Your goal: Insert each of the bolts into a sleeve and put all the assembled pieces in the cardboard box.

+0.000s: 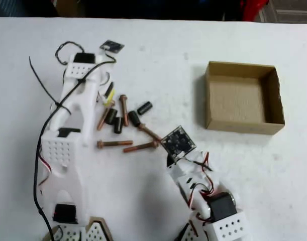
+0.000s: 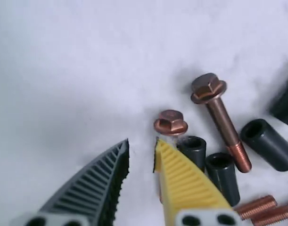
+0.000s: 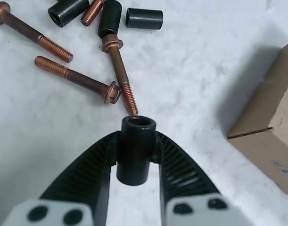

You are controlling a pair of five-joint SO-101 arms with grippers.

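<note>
Right wrist view gives us the relation that counts. The right gripper (image 3: pixel 136 137) is clamped on a black sleeve (image 3: pixel 135 155), whose open bore faces a copper bolt (image 3: pixel 119 75) lying flat on the white table (image 3: pixel 191 84). The bolt's threaded tip stops just short of the sleeve's mouth. Its long axis runs away from the gripper, a little skewed from the sleeve's own axis, with the head at the far end. We judge the two must be lined up before the thread can enter. In the high view the loose bolts and sleeves (image 1: pixel 125 110) lie left of centre and the cardboard box (image 1: pixel 243 124) sits at the upper right. The left gripper (image 2: pixel 141 146) stands parted, holding nothing, its yellow finger (image 2: pixel 181 179) just beside another bolt head (image 2: pixel 170 123). The right arm is the nearer to the copper bolt.
</note>
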